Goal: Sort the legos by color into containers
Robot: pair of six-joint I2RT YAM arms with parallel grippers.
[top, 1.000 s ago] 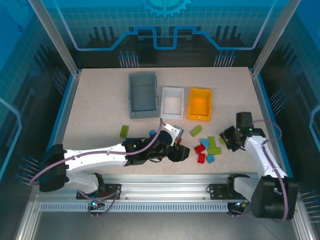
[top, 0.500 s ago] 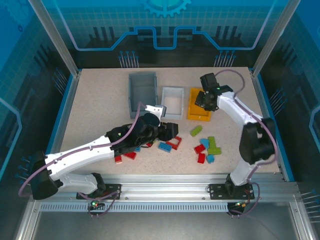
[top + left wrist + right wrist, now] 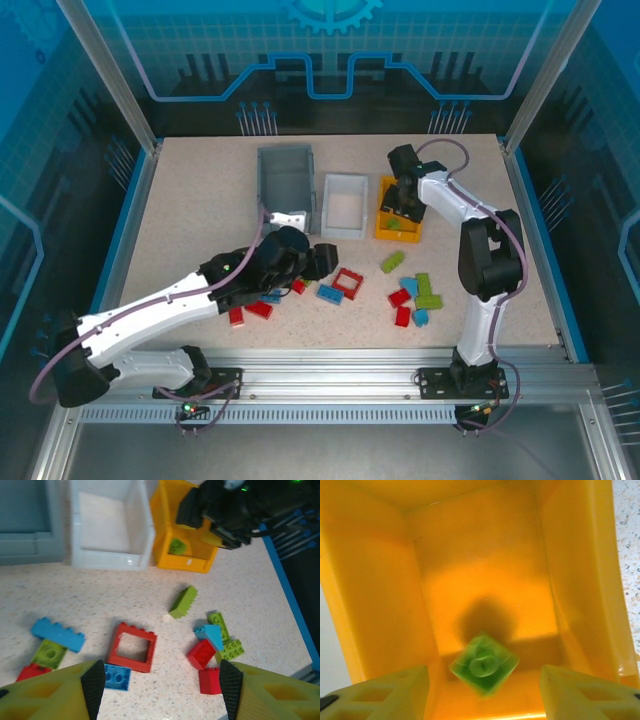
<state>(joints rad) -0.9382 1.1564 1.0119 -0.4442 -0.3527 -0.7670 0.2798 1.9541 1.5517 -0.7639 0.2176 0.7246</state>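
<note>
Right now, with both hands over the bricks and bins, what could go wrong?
The right hand hangs low over the orange-yellow bin above the green brick; pulling out sideways may knock the wall. The left hand is open over the red frame, with a blue brick at its corner; closing now would catch neither.

Pose: left arm (image 3: 160,305) stretched low and diagonal toward the orange-yellow plastic bin (image 3: 418,208), ending well short on its near-left. The left gripper (image 3: 325,258) has jaws parted, nothing between. The right arm (image 3: 450,200) reaches over that bin. The right gripper (image 3: 485,700) points down into it, jaws spread, gripping nothing.
</note>
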